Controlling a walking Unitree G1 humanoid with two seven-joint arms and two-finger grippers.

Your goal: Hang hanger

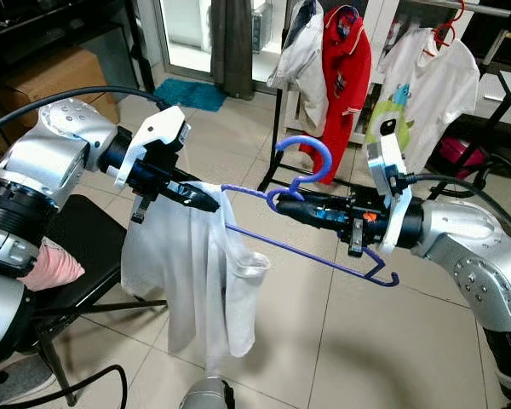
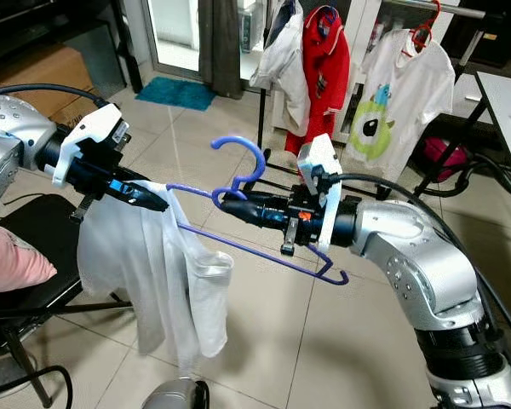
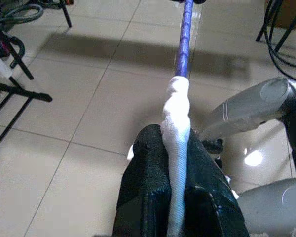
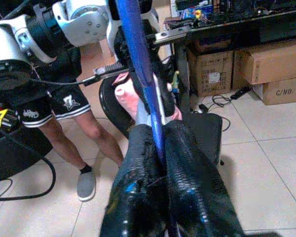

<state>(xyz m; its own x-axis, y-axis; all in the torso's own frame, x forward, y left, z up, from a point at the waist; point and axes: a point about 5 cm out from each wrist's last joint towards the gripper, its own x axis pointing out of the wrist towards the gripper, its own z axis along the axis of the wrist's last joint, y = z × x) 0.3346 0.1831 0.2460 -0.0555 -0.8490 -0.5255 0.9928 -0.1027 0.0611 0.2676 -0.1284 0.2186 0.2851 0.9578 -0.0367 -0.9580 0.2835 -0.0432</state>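
Both of my arms reach out in front of me at chest height, and between them I hold a purple hanger (image 1: pixel 324 247) level above the tiled floor (image 1: pixel 392 341). On my left, my left gripper (image 1: pixel 206 201) has its two black fingers pressed together on the white garment (image 1: pixel 196 273) where the cloth is bunched over one end of the hanger; in the left wrist view the fabric runs as a tight white strip (image 3: pixel 176 128) between the finger pads, with the purple bar (image 3: pixel 184 39) coming out beyond it. That white garment hangs down from this end in loose folds, well clear of the floor. Beside my left arm, lower down, stands a black chair (image 1: pixel 77 247) with something pink (image 1: pixel 55 266) lying on it. Toward the middle, my right gripper (image 1: pixel 283 204) is clamped on the hanger's neck just below the hook (image 1: pixel 311 153), which curls upward; the right wrist view shows the purple wire (image 4: pixel 138 59) pinched between the two fingers. From there the hanger's lower bar slopes down toward my right forearm. Behind my hands stands a clothes rack (image 1: pixel 277 128) holding a red shirt (image 1: pixel 345 85), and further right a white T-shirt with a green cartoon print (image 1: pixel 417 94). In the right wrist view a person's bare legs and a grey shoe (image 4: pixel 86 183) show beside the chair.
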